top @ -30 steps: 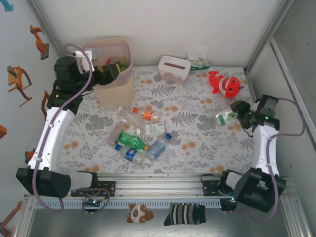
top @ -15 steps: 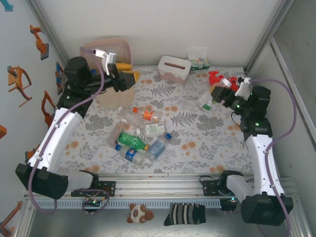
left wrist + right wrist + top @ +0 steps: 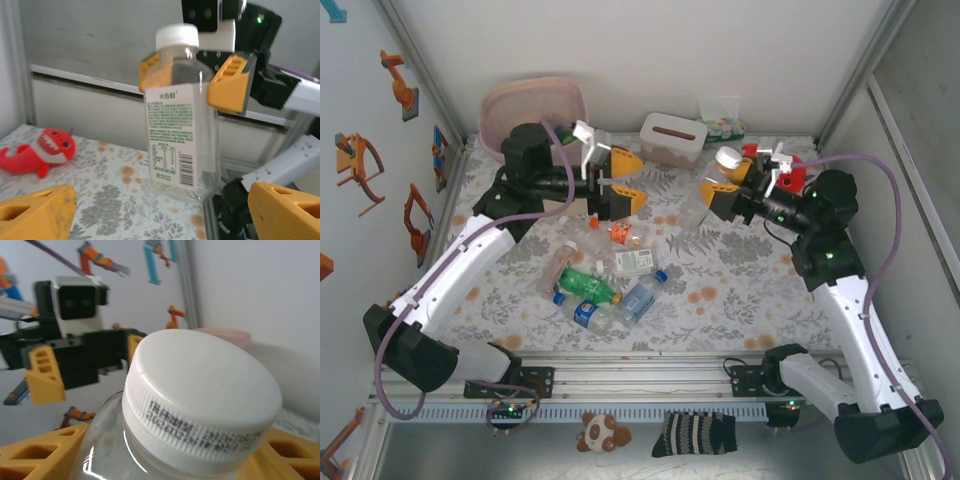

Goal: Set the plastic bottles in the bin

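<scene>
Bottle (image 3: 177, 135) hangs above the tabletop (image 3: 740, 290), clamped near its neck in the right hand (image 3: 190, 82); left hand (image 3: 625, 180), fingers apart, faces it. Released before the left closes, it likely drops, well short of the bin (image 3: 535, 85).

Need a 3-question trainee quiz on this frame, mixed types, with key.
1. True or false: the right gripper holds a bottle.
2. The left gripper is: A) shut on a bottle; B) open and empty; C) shut and empty.
3. Fill in: the held bottle's cap is ___.

Key: 1 true; 2 B; 3 white.
</scene>
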